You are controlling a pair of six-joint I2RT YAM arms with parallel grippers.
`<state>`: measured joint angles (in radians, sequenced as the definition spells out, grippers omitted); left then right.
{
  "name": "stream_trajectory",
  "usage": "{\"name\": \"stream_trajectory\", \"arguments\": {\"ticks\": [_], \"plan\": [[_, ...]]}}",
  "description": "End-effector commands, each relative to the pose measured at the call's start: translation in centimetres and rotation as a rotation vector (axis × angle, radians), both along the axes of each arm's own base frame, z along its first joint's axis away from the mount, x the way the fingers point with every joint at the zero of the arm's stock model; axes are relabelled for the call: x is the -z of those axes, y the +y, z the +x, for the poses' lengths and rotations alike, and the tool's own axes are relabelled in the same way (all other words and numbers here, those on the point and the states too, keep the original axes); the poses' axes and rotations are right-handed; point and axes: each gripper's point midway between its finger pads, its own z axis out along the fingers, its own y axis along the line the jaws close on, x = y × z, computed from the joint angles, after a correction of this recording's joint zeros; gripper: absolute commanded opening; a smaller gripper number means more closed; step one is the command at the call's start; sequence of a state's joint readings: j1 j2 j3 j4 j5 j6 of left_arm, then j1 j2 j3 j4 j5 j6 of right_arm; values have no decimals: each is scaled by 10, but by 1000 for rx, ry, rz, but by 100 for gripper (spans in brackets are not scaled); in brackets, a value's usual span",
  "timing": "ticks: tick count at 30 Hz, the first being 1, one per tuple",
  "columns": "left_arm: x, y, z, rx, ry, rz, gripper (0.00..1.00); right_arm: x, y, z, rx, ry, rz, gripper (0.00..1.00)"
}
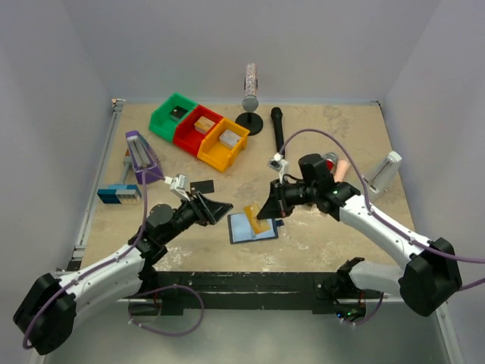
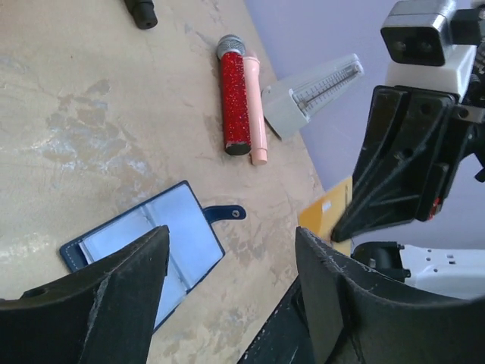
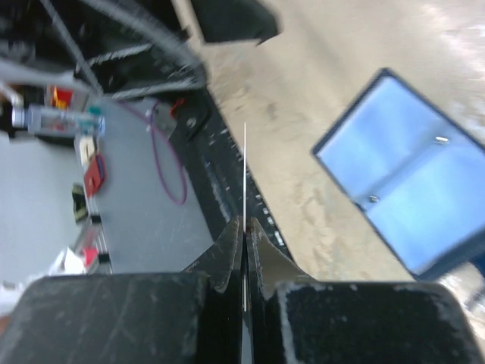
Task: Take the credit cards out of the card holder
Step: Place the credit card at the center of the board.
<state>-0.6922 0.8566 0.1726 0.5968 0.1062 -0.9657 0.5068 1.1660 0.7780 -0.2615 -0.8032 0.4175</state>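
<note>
Now the right gripper pinches the tan-gold card, seemingly held clear of the open card holder; the left gripper gapes empty. Next, lay it aside.

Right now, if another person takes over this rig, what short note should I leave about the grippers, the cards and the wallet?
Left gripper: open, holds nothing.
Right gripper: shut on the gold card, lifted near the wallet.
The wallet lies open on the table.
Black card: on the table beside the left gripper.
Done: two cards out.
Left: put the gold card down; grey card not visible, check the wallet.
</note>
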Motion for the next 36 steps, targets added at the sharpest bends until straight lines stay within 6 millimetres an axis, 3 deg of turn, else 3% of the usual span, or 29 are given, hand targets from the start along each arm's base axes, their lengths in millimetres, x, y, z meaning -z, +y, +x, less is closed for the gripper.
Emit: {"name": "stream_trajectory", "arguments": {"ticks": [1, 10, 17, 28, 36], "plan": [[-19, 1, -14, 112, -83, 91, 73, 0, 13, -52, -261, -10, -74, 0], [-76, -20, -82, 493, -274, -47, 71, -25, 20, -107, -527, -30, -56, 0], [-74, -40, -121, 738, -262, -58, 63, -29, 18, -111, -552, -43, -90, 0], [-74, -44, -130, 778, -283, -65, 57, -35, 24, -114, -570, -54, -88, 0], [-71, -47, -131, 802, -272, -69, 45, -38, 31, -117, -590, -59, -92, 0]]}}
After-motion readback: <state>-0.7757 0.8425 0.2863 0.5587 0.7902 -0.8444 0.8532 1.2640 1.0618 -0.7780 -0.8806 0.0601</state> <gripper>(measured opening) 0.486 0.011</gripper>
